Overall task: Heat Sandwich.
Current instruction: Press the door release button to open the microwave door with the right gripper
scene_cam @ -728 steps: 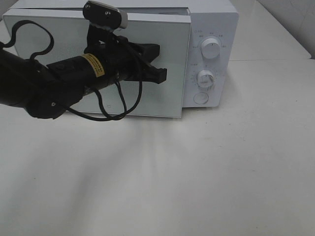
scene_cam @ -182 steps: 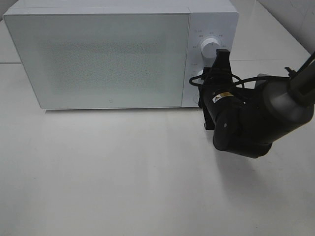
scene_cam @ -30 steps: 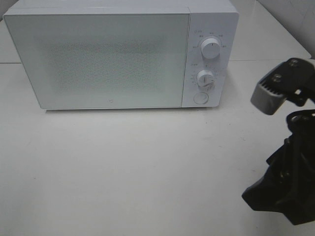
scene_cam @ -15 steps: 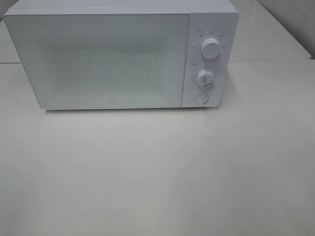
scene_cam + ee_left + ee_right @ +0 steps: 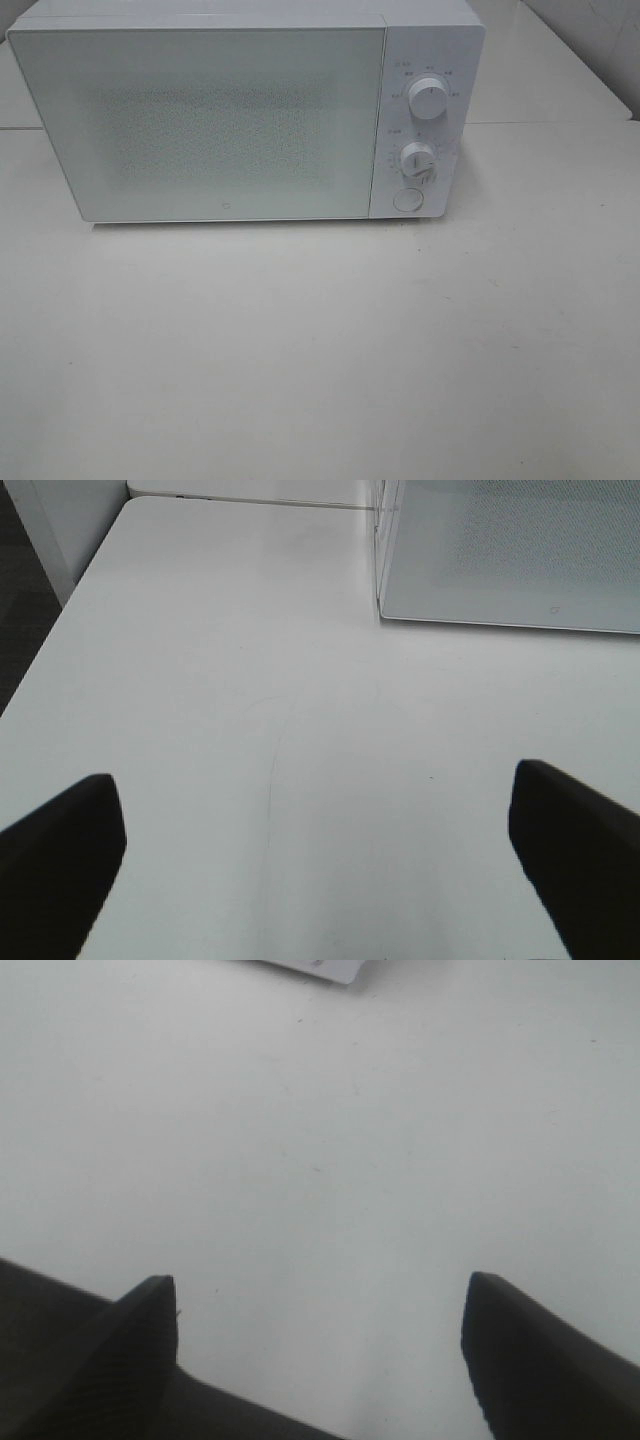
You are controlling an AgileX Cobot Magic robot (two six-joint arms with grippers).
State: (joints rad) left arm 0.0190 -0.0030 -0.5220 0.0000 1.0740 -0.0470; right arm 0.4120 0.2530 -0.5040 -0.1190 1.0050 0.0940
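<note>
Here, microwave (image 5: 230, 120) door shut, interior obscured (frosted panel), left jaws, right jaws spread, empty, tips only.

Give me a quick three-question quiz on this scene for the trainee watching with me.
1. True or false: the microwave door is shut.
2. How many knobs sit above the round button? A one, B two, C three.
3. Fill in: the left tool and right tool each stand ___, holding nothing.
Key: 1 true; 2 B; 3 open.
</note>
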